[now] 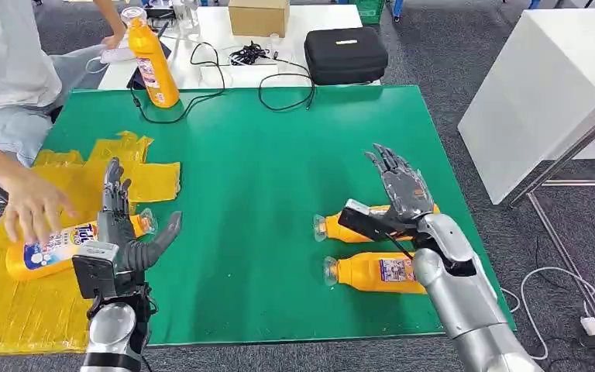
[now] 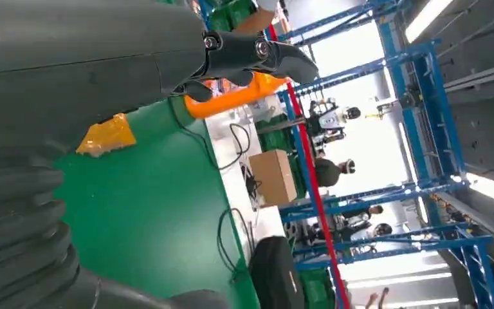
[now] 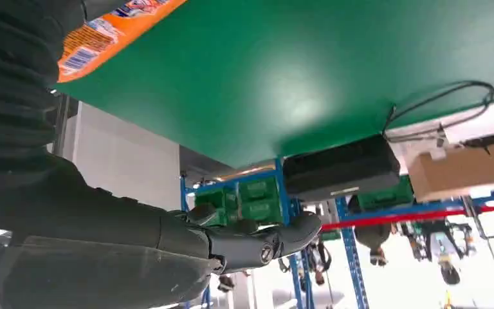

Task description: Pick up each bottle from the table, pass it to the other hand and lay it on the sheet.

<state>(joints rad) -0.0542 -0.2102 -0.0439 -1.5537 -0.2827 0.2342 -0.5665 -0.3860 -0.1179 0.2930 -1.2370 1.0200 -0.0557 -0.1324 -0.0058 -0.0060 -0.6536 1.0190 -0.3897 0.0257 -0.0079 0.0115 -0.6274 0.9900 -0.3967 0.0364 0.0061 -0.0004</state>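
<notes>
Grey carpet floor (image 1: 465,54), white side table (image 1: 550,85), and blue shelving racks (image 2: 424,77) under bright ceiling lights (image 2: 434,16).

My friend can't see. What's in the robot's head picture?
Two orange bottles lie on a green table under the robot's open right hand. Its open left hand is beside a bottle on the yellow sheet, which a person's hand touches.

A cardboard box (image 1: 258,16) and a black zip case (image 1: 345,54) sit on the white table (image 1: 333,17) at upper centre, black cables (image 1: 275,74) trailing onto the green mat (image 1: 271,178), as a person's hand (image 1: 32,205) reaches in at left.
</notes>
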